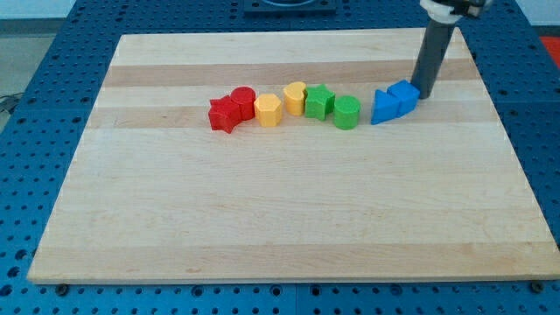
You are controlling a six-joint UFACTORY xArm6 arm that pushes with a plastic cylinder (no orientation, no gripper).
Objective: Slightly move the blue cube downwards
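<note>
The blue cube sits on the wooden board at the view's upper right, touching a second blue block of slanted shape on its left. My tip is at the cube's right side, touching or nearly touching it. The dark rod rises from there to the view's top.
A row of blocks runs left of the blue pair: a green cylinder, a green star, a yellow heart-like block, a yellow hexagon, a red cylinder and a red star. The board lies on a blue perforated table.
</note>
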